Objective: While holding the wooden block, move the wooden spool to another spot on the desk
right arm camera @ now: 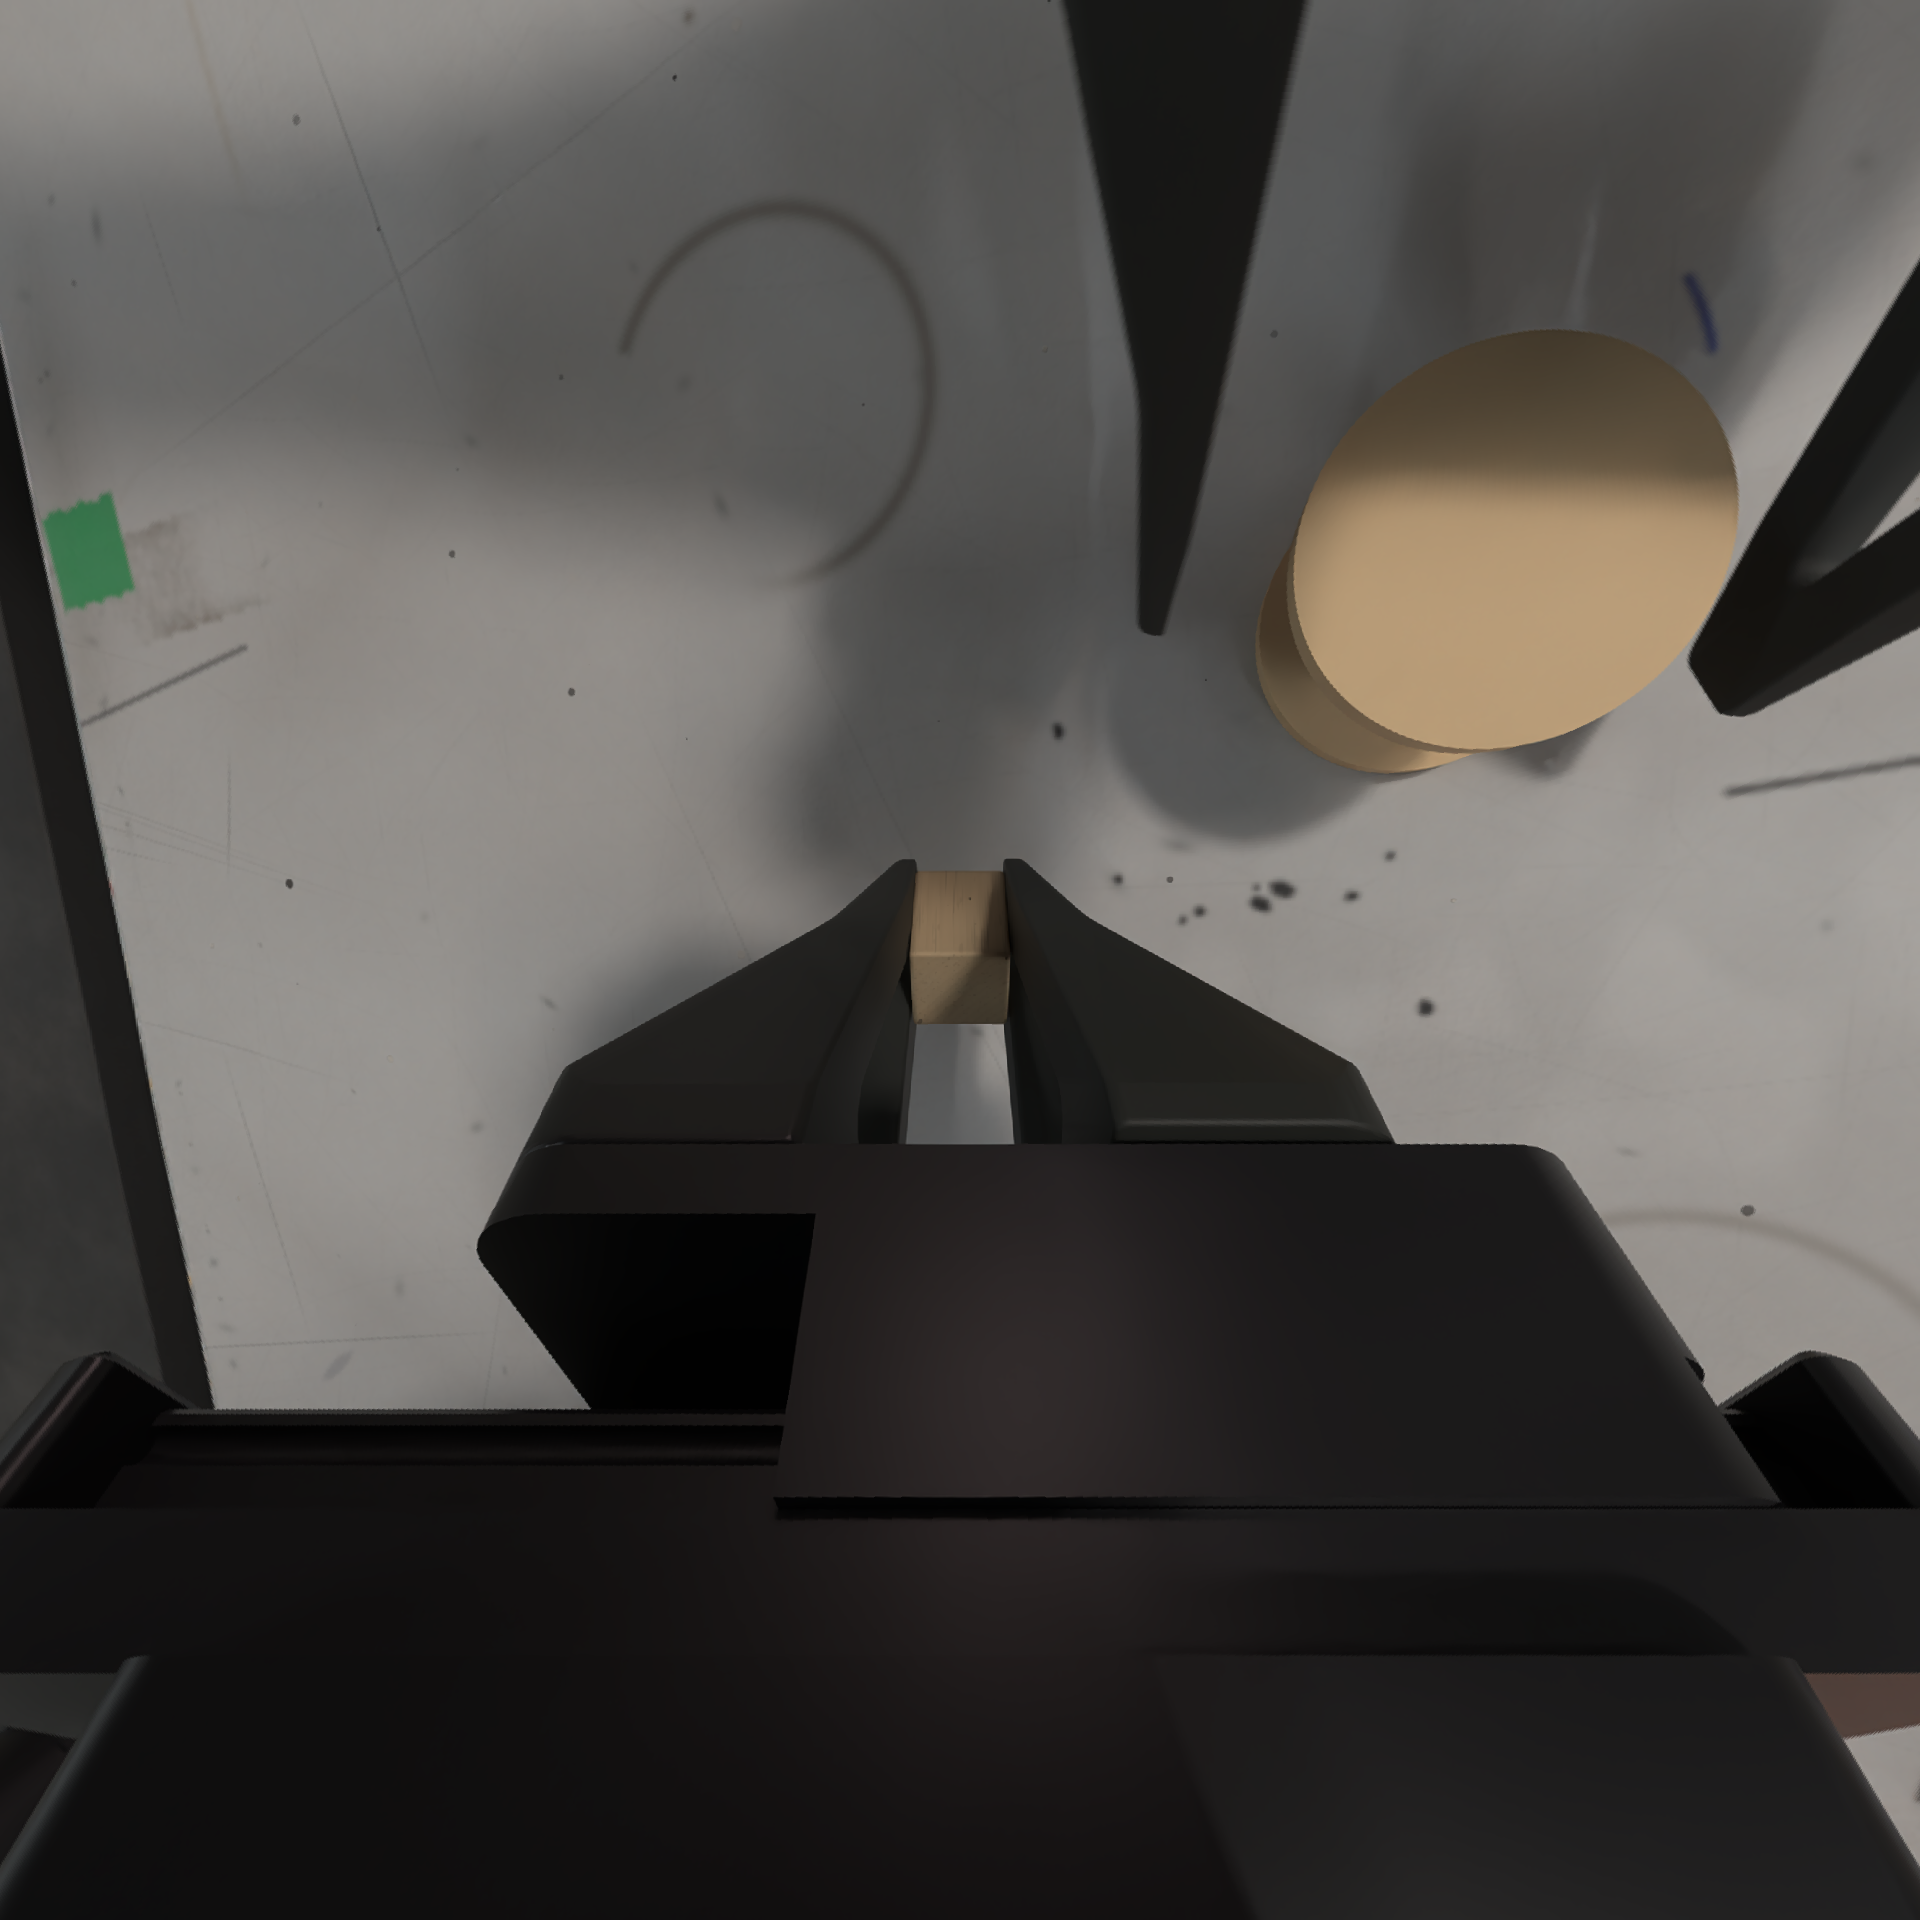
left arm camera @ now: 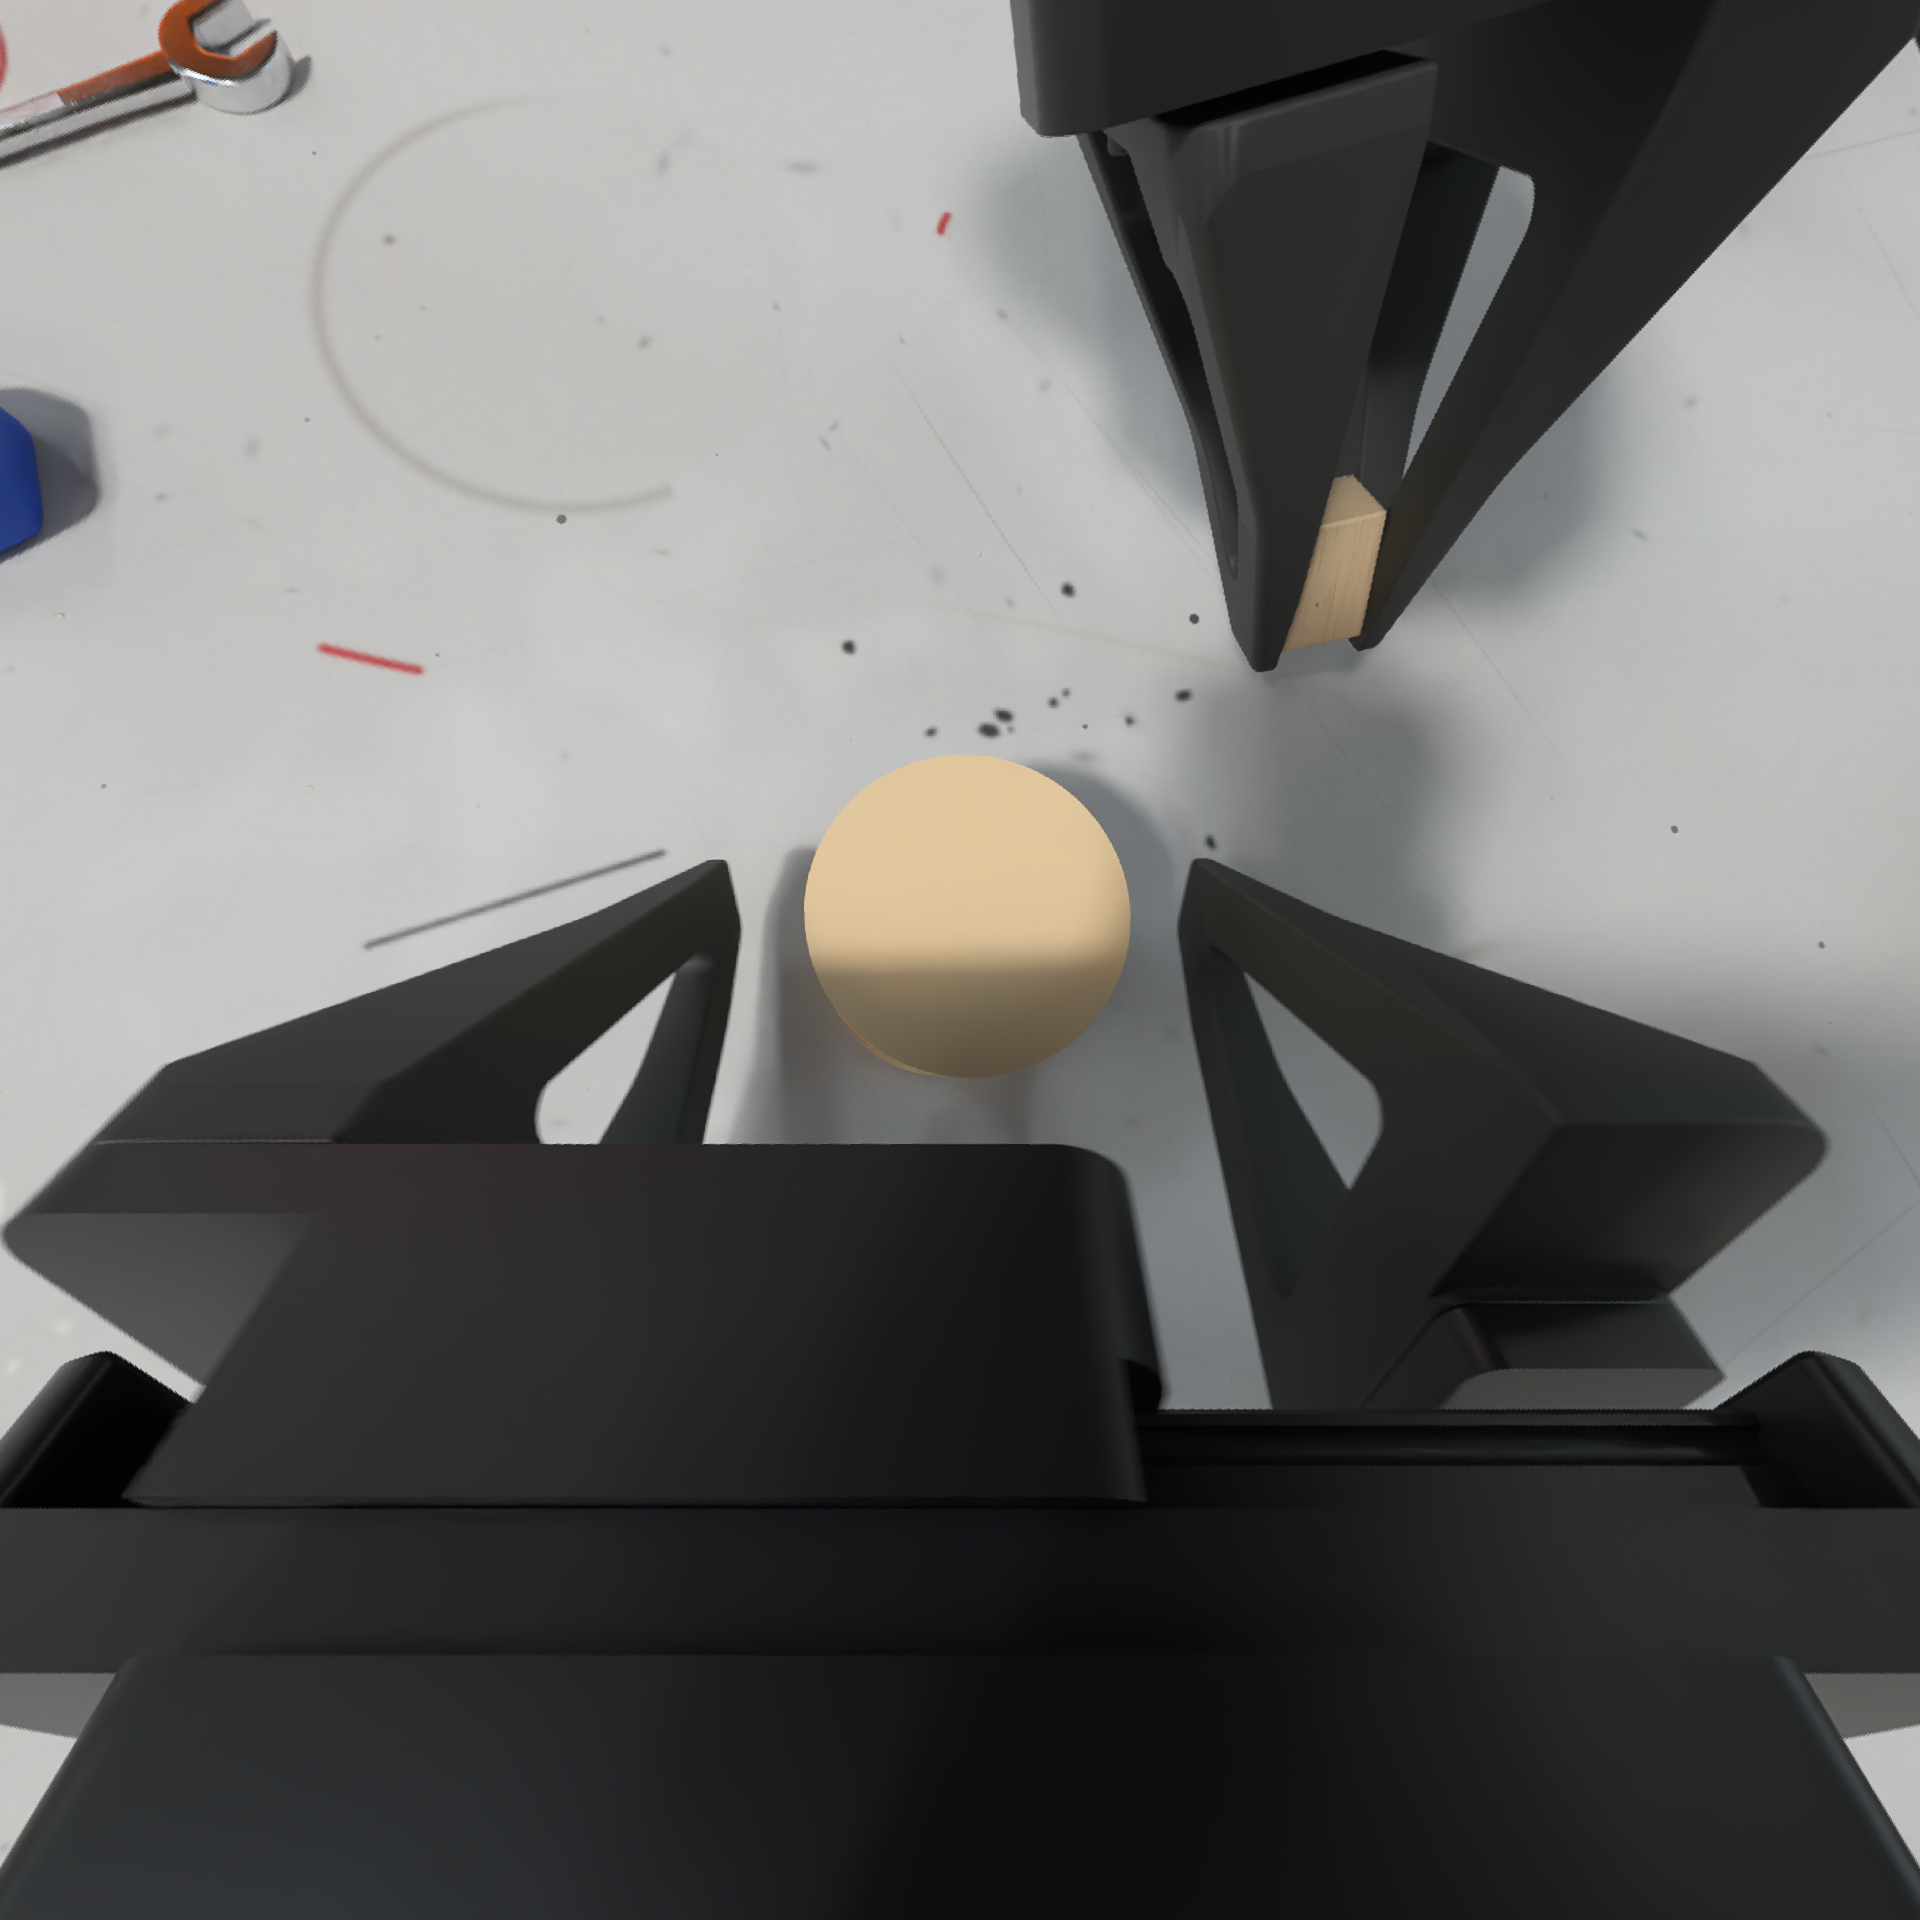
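The wooden spool (left arm camera: pixel 966 914) stands upright on the grey desk, seen from above as a tan disc. My left gripper (left arm camera: pixel 958 883) is open, one finger on each side of the spool with small gaps, not touching it. The spool also shows in the right wrist view (right arm camera: pixel 1496 551), between the left gripper's two dark fingers. My right gripper (right arm camera: pixel 958 883) is shut on the small wooden block (right arm camera: pixel 958 951), held just above the desk. In the left wrist view the right gripper (left arm camera: pixel 1314 649) hangs at the upper right with the block (left arm camera: pixel 1335 571) between its fingertips.
A wrench with an orange grip (left arm camera: pixel 125 78) lies at the far upper left, and a blue object (left arm camera: pixel 16 483) sits at the left edge. A green patch (right arm camera: pixel 88 551) marks the desk near its dark left edge (right arm camera: pixel 94 935). Pencil circles and specks mark the desk.
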Tool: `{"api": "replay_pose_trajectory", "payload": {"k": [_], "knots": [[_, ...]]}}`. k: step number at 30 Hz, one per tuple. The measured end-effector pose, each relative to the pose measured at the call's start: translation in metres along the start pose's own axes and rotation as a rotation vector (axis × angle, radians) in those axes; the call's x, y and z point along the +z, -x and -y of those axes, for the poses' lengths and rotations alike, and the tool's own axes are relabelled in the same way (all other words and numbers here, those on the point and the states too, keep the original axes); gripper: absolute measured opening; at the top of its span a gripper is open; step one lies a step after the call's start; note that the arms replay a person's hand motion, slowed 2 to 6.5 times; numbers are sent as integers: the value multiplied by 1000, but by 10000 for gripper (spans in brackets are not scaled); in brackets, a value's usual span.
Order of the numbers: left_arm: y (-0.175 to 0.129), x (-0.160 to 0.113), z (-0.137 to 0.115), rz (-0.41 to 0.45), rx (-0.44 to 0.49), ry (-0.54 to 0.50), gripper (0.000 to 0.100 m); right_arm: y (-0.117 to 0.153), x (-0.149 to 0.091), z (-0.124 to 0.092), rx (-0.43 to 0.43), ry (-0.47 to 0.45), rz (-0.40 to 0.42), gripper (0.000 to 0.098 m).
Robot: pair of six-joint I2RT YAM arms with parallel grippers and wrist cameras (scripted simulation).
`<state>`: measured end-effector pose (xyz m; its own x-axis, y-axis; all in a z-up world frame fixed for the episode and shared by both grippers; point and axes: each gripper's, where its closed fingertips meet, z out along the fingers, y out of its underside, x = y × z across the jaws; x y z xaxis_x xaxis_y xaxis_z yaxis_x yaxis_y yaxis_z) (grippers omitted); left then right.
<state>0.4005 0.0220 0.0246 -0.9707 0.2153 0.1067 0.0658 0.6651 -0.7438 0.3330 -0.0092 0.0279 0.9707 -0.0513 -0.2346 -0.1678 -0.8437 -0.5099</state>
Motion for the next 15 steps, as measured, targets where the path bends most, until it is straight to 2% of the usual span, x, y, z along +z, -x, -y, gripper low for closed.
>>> {"api": "replay_pose_trajectory", "payload": {"k": [2, 5, 15], "knots": [[-1, 0, 0, -4, -1, -1, 782, 0, 0, 0, 2, 0, 0, 135], [-1, 0, 0, -5, -2, -1, 749, 1, 0, 0, 4, -3, 3, 135], [-2, 0, 1, -27, -21, -8, 758, 0, 1, 0, 9, -6, 10, 135]]}}
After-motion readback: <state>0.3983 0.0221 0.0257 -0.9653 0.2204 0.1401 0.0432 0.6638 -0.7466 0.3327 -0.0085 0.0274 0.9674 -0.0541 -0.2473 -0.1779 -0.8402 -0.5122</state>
